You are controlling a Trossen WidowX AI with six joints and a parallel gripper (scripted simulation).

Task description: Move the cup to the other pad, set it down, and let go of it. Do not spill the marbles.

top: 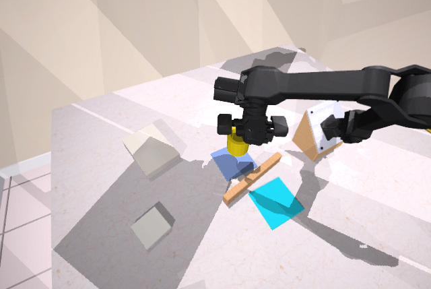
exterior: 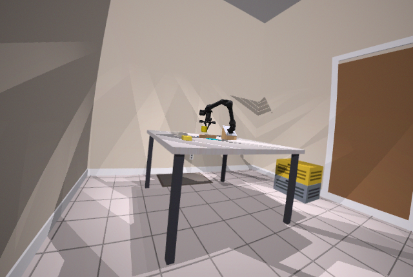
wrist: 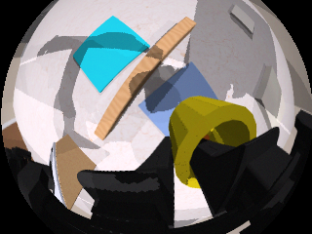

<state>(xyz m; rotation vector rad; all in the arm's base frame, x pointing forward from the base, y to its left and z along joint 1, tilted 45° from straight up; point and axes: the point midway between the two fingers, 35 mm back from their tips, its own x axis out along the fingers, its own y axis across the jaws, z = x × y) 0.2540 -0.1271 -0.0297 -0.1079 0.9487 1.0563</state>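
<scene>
The yellow cup (top: 238,146) (exterior: 203,129) (wrist: 182,122) is held up off the table, above the blue pad (top: 224,166) (wrist: 187,83). My gripper (wrist: 175,138) is shut on the cup's wall, with one finger inside the cup and the other outside. The cup looks roughly upright in the top and exterior views. A small orange-red spot shows inside the cup in the wrist view; the rest of its contents is hidden by the finger and the wall. The cyan pad (top: 275,191) (wrist: 99,73) lies flat on the far side of the wooden bar from the blue pad.
The wooden bar (top: 252,178) (wrist: 118,106) lies between the two pads. A wooden wedge (top: 303,139) (wrist: 74,168) with a white face stands near the arm's base. A larger pale block (top: 151,155) and a smaller one (top: 151,226) sit to the left in the top view.
</scene>
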